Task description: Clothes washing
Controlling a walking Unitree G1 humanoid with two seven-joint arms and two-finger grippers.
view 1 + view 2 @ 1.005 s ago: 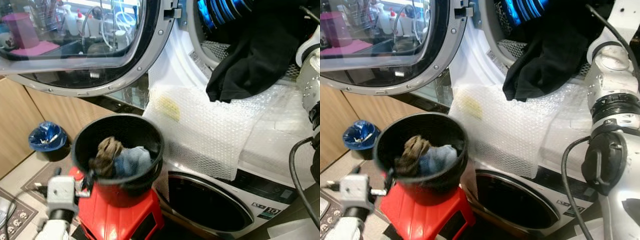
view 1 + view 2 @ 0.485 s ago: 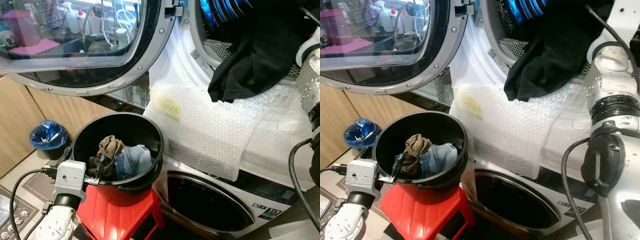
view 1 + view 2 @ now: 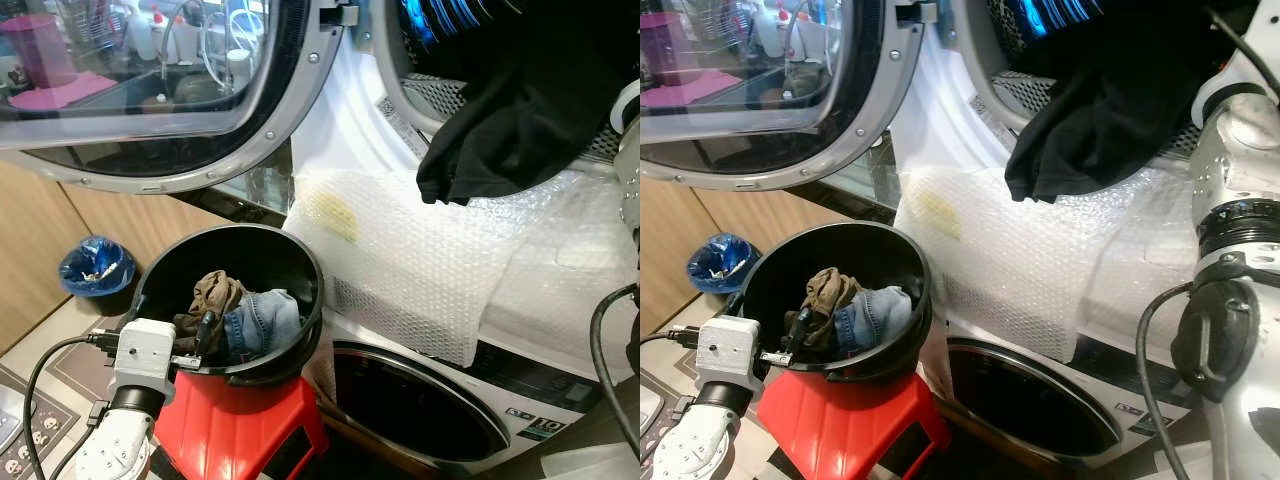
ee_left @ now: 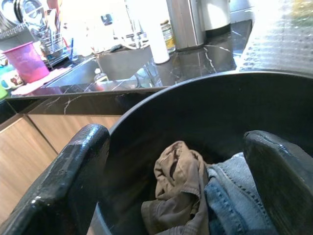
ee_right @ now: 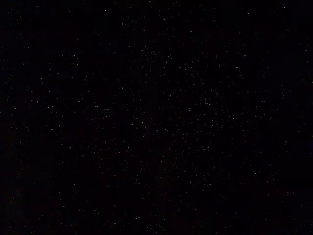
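A black bucket (image 3: 316, 300) stands on a red stool (image 3: 240, 432) and holds a brown garment (image 3: 215, 295) and blue jeans (image 3: 264, 318). My left gripper (image 3: 201, 340) sits at the bucket's near rim, open. In the left wrist view its fingers (image 4: 80, 161) stand wide apart on either side of the brown garment (image 4: 178, 171) and the jeans (image 4: 234, 196), apart from both. A black garment (image 3: 520, 110) hangs out of the upper machine's drum (image 3: 425, 95) over its lip. My right arm (image 3: 1240, 230) rises along the right edge toward the drum. The right wrist view is black.
The upper machine's round glass door (image 3: 150, 90) stands swung open to the left, above the bucket. Bubble wrap (image 3: 420, 265) covers the top of the lower machine (image 3: 410, 410). A blue-lined bin (image 3: 95, 270) sits on the floor by wooden cabinets at the left.
My left arm has come up from beside the stool to the bucket's near rim, and its fingers now reach in over the clothes. The black garment still hangs where it did.
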